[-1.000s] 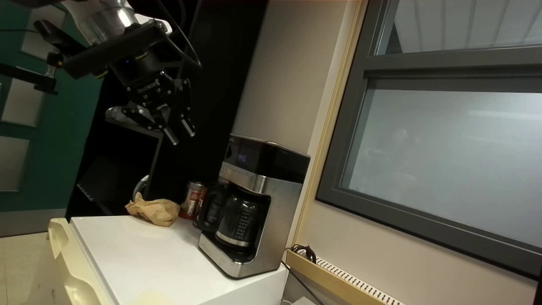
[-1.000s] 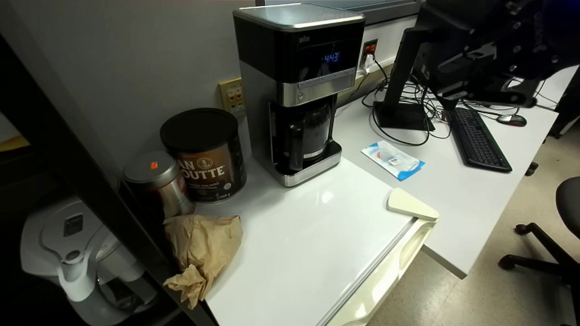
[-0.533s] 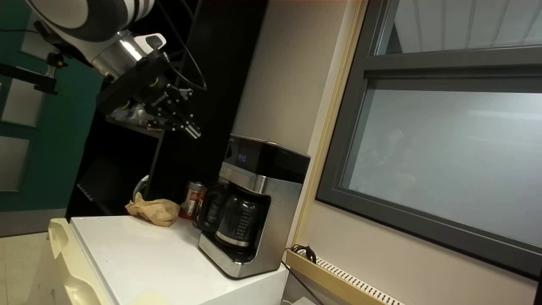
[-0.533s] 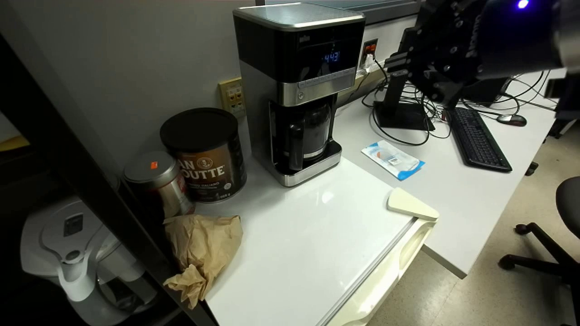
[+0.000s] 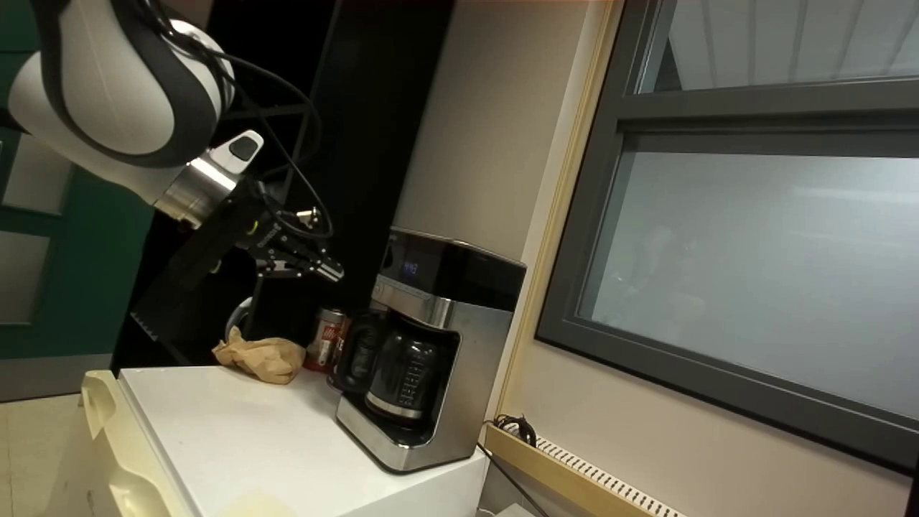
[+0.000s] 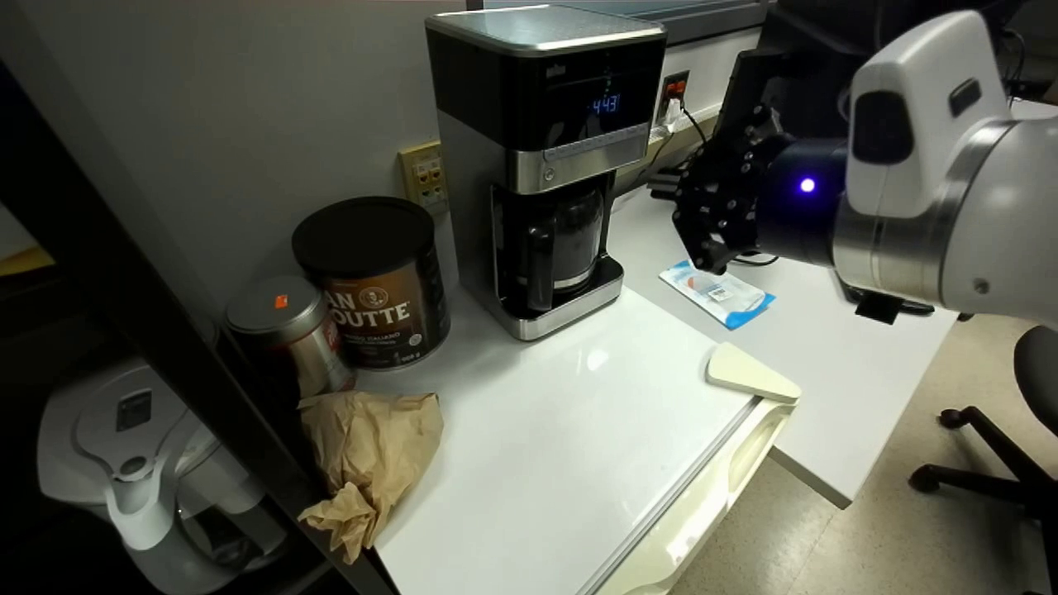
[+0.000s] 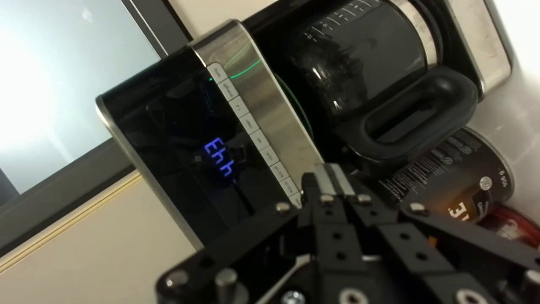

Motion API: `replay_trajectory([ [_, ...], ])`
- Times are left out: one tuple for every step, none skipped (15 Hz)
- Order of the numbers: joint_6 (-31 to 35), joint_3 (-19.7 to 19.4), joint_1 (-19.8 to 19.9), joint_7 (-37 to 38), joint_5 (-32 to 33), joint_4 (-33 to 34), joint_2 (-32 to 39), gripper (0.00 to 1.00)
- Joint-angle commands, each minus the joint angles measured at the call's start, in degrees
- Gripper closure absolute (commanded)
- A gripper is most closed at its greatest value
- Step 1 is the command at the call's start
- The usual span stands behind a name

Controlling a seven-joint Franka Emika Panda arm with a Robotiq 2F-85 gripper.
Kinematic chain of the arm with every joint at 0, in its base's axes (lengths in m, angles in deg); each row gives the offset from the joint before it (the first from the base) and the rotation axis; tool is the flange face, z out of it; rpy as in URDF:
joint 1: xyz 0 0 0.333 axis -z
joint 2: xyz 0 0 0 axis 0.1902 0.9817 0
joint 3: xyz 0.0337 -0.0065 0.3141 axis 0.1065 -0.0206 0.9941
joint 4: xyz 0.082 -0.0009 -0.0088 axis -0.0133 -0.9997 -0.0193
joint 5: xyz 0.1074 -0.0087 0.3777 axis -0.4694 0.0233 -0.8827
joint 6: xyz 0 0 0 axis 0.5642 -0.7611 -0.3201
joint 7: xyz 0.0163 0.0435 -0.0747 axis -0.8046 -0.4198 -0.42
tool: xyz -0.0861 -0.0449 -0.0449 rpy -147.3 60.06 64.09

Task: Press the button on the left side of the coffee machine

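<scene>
The black and silver coffee machine (image 6: pixel 471 157) stands on a white cabinet top in both exterior views (image 5: pixel 481 380). It also shows turned on its side in the wrist view (image 7: pixel 160 122). Its round button (image 6: pixel 549 174) is at the left end of the silver strip; it also shows in an exterior view (image 5: pixel 379 289). In the wrist view my fingers seem to hide it. The dark carafe (image 6: pixel 583 240) sits inside. My gripper (image 5: pixel 332 269) is shut and empty, in the air in front of the machine, apart from it. It shows in an exterior view (image 6: pixel 661 183) and the wrist view (image 7: pixel 334 179).
A large coffee tin (image 6: pixel 372 281), a smaller reddish can (image 5: pixel 327 337) and a crumpled paper bag (image 5: pixel 262 357) stand left of the machine. A white pitcher (image 6: pixel 140 446) is in the dark shelf. A packet (image 6: pixel 717 292) lies on the desk.
My gripper has moved down and closer to the machine's front. Its fingers were apart one second ago and are together now. The machine has not moved.
</scene>
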Motion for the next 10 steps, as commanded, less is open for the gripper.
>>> replay_trajectory([
  [-4.9, 1.5, 0.4, 3.2, 2.6, 4.6, 4.9, 1.00],
  [-5.9, 1.6, 0.4, 3.5, 2.8, 5.5, 5.9, 1.00],
  [-6.7, 1.7, 0.3, 3.7, 2.8, 6.5, 6.8, 1.00],
  [-7.3, 1.8, 0.2, 3.8, 2.8, 7.4, 7.6, 1.00],
  [-7.9, 1.8, 0.0, 3.5, 2.6, 8.6, 8.5, 1.00],
  [-8.3, 1.9, 0.0, 3.5, 2.6, 9.6, 9.4, 1.00],
  [-8.6, 1.9, -0.1, 3.2, 2.4, 10.6, 10.1, 1.00],
  [-9.0, 1.9, -0.3, 3.1, 2.3, 11.5, 10.8, 1.00],
  [-9.2, 1.9, -0.4, 2.9, 2.2, 12.6, 11.5, 1.00],
  [-9.4, 1.9, -0.5, 2.7, 2.1, 13.5, 12.2, 1.00],
])
